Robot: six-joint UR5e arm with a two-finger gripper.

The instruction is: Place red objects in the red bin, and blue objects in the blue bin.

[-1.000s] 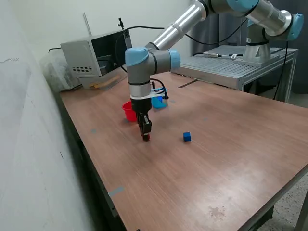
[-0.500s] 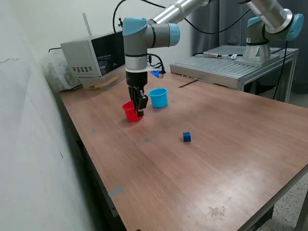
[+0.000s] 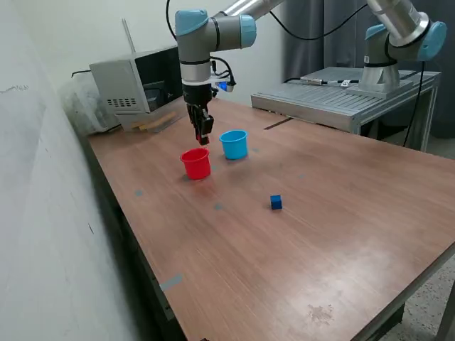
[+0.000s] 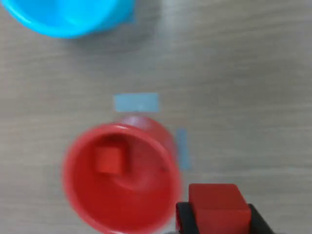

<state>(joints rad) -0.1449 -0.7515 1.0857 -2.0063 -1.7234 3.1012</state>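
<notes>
My gripper (image 3: 203,139) hangs just above and behind the red cup (image 3: 196,164), shut on a tiny red cube (image 4: 217,204). In the wrist view the cube sits between the two black fingers (image 4: 184,218), beside the red cup's rim (image 4: 168,146). A second red cube (image 4: 109,160) lies inside the red cup. The light blue cup (image 3: 234,144) stands just to the exterior view's right of the red cup; only its edge (image 4: 68,19) shows in the wrist view. One dark blue cube (image 3: 276,203) lies on the table nearer the front. The other blue cube is not in view.
A grey box-shaped device (image 3: 131,84) stands at the back of the wooden table (image 3: 298,256). A metal platform (image 3: 334,96) with a second arm's base (image 3: 380,67) is at the exterior view's right. Blue tape marks (image 4: 136,103) lie beside the red cup. A wall runs along the left.
The gripper took the red cube from the table in front of the cups, rose with it and moved back over the red cup, higher now than half a second ago.
</notes>
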